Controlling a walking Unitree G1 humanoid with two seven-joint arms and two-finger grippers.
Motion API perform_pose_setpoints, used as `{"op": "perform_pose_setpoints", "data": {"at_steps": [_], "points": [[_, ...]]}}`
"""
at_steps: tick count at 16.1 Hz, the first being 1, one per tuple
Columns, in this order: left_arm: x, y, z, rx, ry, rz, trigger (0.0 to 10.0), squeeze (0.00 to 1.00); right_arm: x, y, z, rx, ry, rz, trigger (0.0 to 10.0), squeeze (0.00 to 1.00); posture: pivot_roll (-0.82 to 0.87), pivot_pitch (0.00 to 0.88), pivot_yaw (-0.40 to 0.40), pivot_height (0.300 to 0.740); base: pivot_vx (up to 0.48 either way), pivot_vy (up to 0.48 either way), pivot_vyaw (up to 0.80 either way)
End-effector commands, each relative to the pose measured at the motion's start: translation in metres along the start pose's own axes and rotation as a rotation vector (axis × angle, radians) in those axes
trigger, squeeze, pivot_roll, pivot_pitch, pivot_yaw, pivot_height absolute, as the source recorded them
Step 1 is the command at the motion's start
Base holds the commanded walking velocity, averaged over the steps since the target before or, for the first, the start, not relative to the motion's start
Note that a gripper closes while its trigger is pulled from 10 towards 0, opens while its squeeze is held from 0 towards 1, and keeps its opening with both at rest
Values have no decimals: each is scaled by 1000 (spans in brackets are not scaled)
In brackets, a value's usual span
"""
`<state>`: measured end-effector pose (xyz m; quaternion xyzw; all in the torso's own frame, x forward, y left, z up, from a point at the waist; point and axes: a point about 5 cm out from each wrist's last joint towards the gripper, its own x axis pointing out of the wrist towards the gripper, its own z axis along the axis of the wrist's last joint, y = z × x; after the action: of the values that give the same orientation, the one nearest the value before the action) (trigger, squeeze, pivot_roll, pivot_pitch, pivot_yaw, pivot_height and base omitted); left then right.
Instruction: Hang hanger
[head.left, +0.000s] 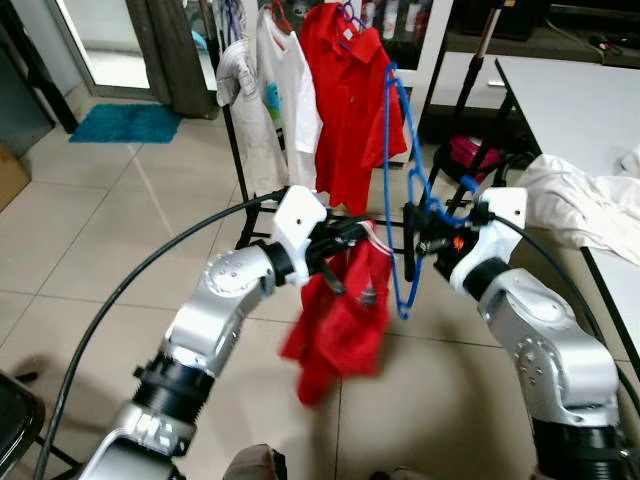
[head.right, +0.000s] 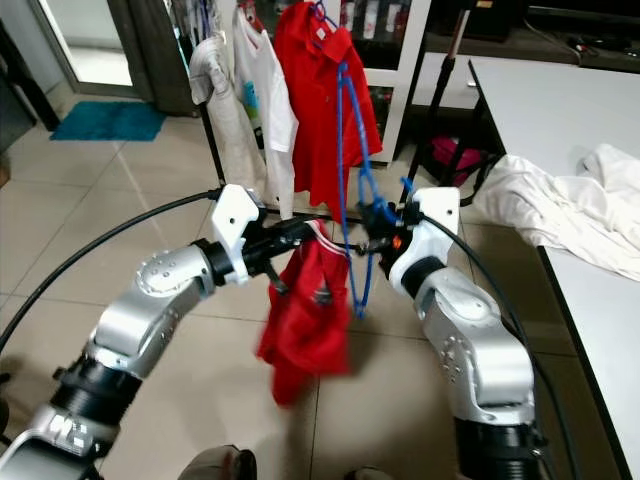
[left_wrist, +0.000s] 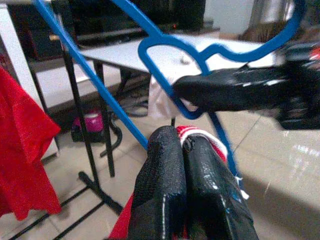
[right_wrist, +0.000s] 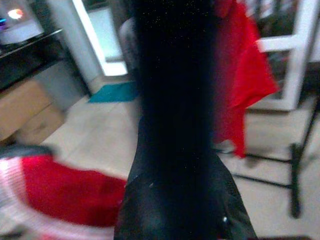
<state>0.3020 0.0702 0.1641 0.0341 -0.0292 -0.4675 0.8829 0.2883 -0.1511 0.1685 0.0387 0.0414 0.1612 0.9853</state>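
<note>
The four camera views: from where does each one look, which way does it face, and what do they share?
Left eye view: head, looking forward and down; both silver arms, left gripper shut on the red shirt, right gripper holding the blue hanger.
Right eye view: head, same scene, with the clothes rack.
Left wrist view: along its shut fingers toward hanger and shirt collar.
Right wrist view: along its dark fingers toward the floor.
Shared: red shirt, hanger.
</note>
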Motion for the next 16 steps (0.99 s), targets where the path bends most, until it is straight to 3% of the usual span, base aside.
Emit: {"op": "perform_pose_setpoints", "data": {"at_steps": [1,2,3,4,5,6,7,8,12,16], "points": [[-6,2,6,2,-16,40,0,0,-1,-8,-1,-43,9,-59,0,0,63,49,22,740,0,0,0],[-16,3,5,-16,-6,95,0,0,-5,-8,-8,-80,40,-51,0,0,59,47,25,740,0,0,0],[-32,4,2,-41,13,176,0,0,-13,-8,-18,-80,95,-58,3059,0,57,44,28,740,0,0,0],[-47,5,-3,-44,41,243,1059,0,-20,-9,-27,-106,141,-72,10000,0,50,43,32,740,0,0,0],[-57,7,-9,-62,71,308,6039,0,-26,-6,-32,-116,160,-54,10000,0,46,47,36,740,0,0,0],[-73,12,-20,-75,121,441,10000,0,-38,-3,-42,-109,201,-39,10000,0,44,50,40,740,0,0,0],[-84,16,-29,-114,170,542,10000,0,-52,-4,-53,-122,226,-64,10000,0,52,57,40,740,0,0,-800],[-85,15,-32,-125,186,553,10000,0,-61,-5,-61,-114,248,-78,10000,0,57,57,44,740,0,0,-800],[-82,1,-42,-120,228,498,10000,0,-80,-1,-67,-38,243,-129,10000,0,21,70,81,740,0,0,0],[-73,-12,-44,-93,251,404,10000,0,-95,14,-68,-22,253,-117,10000,0,-14,80,102,740,0,0,-800]]}}
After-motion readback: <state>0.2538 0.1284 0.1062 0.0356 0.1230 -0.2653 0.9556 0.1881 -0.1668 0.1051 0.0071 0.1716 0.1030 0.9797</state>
